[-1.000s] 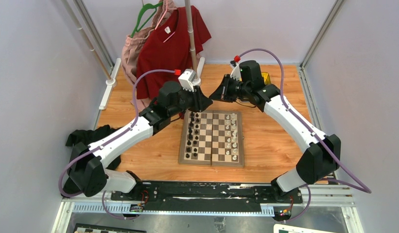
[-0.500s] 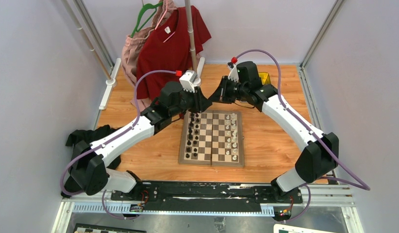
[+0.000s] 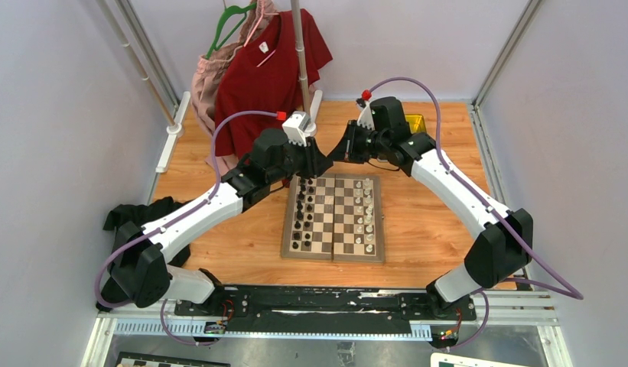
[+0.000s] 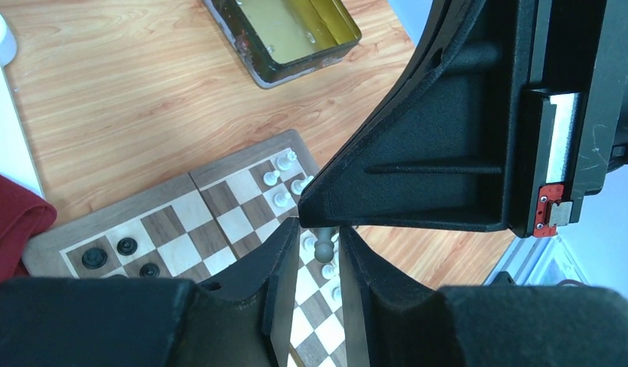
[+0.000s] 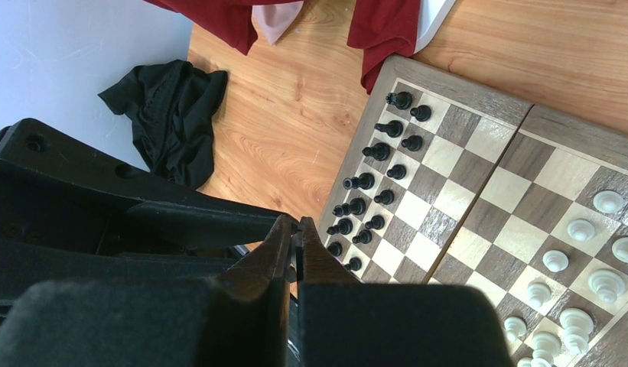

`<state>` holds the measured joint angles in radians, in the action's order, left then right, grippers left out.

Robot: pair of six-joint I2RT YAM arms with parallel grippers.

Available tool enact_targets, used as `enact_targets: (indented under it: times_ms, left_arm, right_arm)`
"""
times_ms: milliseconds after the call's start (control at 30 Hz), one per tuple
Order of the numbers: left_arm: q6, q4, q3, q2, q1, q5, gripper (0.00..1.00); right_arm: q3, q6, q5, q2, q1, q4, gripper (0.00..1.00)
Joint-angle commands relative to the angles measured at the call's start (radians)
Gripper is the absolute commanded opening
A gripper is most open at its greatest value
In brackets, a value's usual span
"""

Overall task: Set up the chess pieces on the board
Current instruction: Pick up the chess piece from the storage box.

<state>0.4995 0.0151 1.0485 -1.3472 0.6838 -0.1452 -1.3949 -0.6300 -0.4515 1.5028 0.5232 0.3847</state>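
Note:
The board lies mid-table, with white chess pieces in two columns on its right side and black ones on its left. Both grippers meet above its far edge. My right gripper is shut, and in the left wrist view a small white pawn sticks out of its tip. My left gripper stands narrowly open around that pawn, with a slim gap on each side. The right wrist view shows the right gripper with its fingers pressed together, and the pawn is hidden there.
A gold tin sits open on the wood beyond the board's far right corner. A red shirt and a pink garment hang on a rack at the back. Black cloth lies at the left. White walls stand on both sides.
The right gripper has edged left, closer to the left gripper. The left jaws have narrowed slightly around the pawn.

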Motion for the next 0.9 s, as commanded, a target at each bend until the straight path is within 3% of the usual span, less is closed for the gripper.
enact_targets:
  times_ms: [0, 467, 867]
  left_arm:
    - [-0.013, 0.020, 0.030, 0.024, 0.000, 0.019, 0.30]
    - [-0.009, 0.025, 0.032, 0.033, 0.002, 0.031, 0.26]
    - [-0.016, 0.024, 0.031, 0.046, 0.002, 0.037, 0.06]
  right_arm:
    - [-0.021, 0.024, 0.010, -0.007, 0.021, 0.031, 0.00]
    - [-0.023, 0.033, 0.019, -0.009, 0.041, 0.048, 0.00]
    - [-0.019, 0.035, 0.025, -0.006, 0.061, 0.065, 0.00]
